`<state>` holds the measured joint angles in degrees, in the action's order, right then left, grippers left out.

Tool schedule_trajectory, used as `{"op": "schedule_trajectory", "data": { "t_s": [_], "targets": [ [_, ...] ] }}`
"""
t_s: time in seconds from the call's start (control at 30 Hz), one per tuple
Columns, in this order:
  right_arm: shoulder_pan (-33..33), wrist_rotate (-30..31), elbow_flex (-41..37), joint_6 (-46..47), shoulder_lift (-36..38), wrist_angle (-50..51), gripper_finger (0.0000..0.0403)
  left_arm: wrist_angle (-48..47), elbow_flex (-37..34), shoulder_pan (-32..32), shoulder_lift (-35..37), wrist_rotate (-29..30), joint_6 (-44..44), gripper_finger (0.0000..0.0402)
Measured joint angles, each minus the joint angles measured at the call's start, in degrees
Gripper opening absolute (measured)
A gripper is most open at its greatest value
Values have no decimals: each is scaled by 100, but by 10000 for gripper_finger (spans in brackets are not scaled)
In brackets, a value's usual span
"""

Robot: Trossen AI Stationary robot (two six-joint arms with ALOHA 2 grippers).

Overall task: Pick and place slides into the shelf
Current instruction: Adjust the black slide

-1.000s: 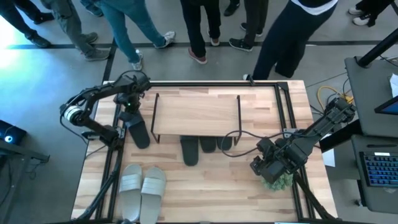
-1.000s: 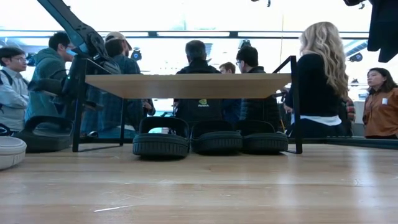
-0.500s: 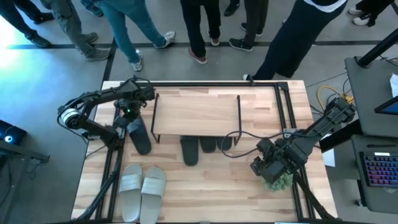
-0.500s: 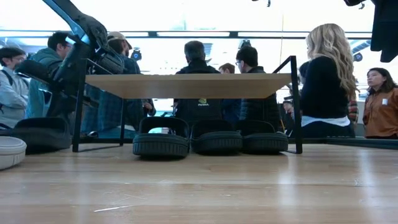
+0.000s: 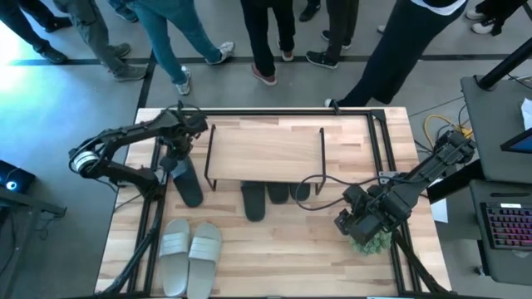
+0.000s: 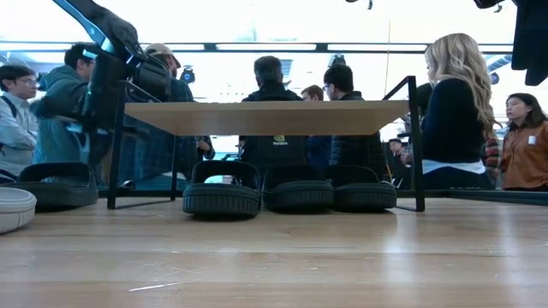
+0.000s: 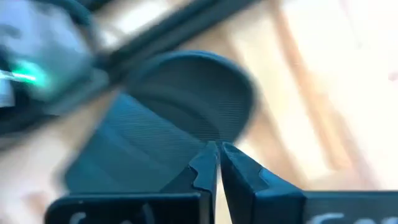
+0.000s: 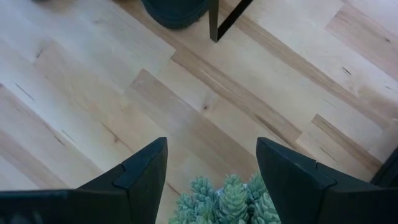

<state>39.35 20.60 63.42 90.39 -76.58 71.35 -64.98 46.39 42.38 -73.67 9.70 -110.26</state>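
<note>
The left gripper (image 5: pixel 177 148), pinched shut on nothing over the lone plain black rubber slide (image 5: pixel 186 178) near the table's left edge, could snag the light-wood wire-legged shelf (image 5: pixel 264 152), while the right gripper (image 8: pixel 211 165) idles part open and empty by the right edge.

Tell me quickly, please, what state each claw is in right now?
Left claw: shut, empty, just above a black slide.
Right claw: open, empty, over a small green plant.

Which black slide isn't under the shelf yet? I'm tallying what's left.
The black slide lying outside the shelf's left legs, below the shut left gripper; the other three are tucked underneath.
</note>
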Motion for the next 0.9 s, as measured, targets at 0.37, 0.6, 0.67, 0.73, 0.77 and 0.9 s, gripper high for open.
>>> {"op": "schedule_trajectory", "data": {
  "t_s": [0.37,0.6,0.67,0.73,0.77,0.9],
  "targets": [
    [0,-127,0,103,0,-4,238,409,-260,484,-362,5,26,6],
    [0,-162,0,93,0,2,238,392,-756,-184,-343,-610,-55,6],
    [0,-167,0,59,0,2,238,401,-912,-429,-320,-739,-77,6],
    [0,-173,0,-38,0,4,238,432,-997,-638,-269,-774,-86,6],
    [0,-173,0,-77,0,3,238,398,-1005,-718,-244,-879,-90,6],
    [0,-170,0,-109,0,4,238,470,-889,-794,-90,-947,-90,6]
  ]
}}
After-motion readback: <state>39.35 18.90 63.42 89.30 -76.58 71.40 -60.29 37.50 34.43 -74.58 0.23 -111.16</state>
